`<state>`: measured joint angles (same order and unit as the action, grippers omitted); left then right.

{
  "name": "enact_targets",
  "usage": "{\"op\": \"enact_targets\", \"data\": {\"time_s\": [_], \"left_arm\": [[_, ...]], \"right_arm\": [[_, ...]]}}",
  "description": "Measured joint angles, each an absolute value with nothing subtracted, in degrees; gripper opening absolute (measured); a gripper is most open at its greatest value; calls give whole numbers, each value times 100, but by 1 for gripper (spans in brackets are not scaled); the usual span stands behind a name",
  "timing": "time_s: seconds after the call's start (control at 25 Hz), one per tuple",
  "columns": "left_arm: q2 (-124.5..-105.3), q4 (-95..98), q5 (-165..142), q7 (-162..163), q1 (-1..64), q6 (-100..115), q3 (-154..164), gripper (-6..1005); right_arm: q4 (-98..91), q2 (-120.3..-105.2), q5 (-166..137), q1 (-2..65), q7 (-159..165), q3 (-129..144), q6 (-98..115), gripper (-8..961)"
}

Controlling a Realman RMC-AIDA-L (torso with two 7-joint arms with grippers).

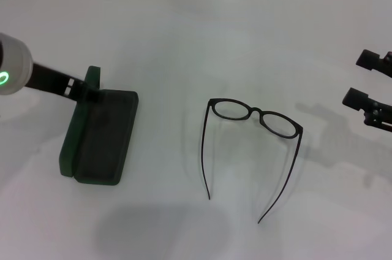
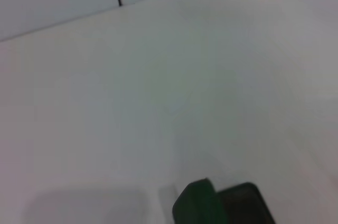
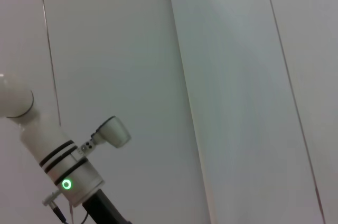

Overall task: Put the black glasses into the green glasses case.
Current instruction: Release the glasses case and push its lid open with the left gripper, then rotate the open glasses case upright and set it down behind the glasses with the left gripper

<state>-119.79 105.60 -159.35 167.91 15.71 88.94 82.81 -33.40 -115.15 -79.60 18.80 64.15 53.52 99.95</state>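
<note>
The left pincer [image 1: 82,90] is at the far end of the green glasses case [image 1: 101,134], near the bench's left edge; I cannot tell its grip. Keep the lid up. The black glasses [image 1: 254,143] lie mid-bench, arms spread. The right pincer [image 1: 370,85], spread apart, waits near the right edge with bare bench between.

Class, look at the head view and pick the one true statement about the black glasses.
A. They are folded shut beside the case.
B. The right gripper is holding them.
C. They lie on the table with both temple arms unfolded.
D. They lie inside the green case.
C: the black glasses lie on the table, temple arms spread, apart from the open green glasses case.
</note>
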Motion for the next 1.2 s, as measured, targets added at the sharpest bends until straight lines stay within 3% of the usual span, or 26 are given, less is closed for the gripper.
{"op": "enact_targets", "data": {"time_s": [0.44, 0.64, 0.96, 1.2], "left_arm": [[-11945, 9545, -16210, 16738, 1995, 9004, 8297, 787], [-11944, 9512, -16223, 16673, 2096, 9086, 8359, 722], [-11944, 9575, -16237, 16648, 2109, 9149, 8385, 237], [-11945, 9995, -16241, 16417, 2120, 9158, 8394, 212]], "right_arm": [[-3091, -11517, -7967, 1916, 6264, 5352, 9905, 842], [-3033, -11513, -7961, 1908, 6200, 5352, 9894, 841], [-3032, -11513, -7932, 1877, 6188, 5338, 9885, 841], [-3032, -11519, -7956, 1873, 6159, 5348, 9973, 842]]}}
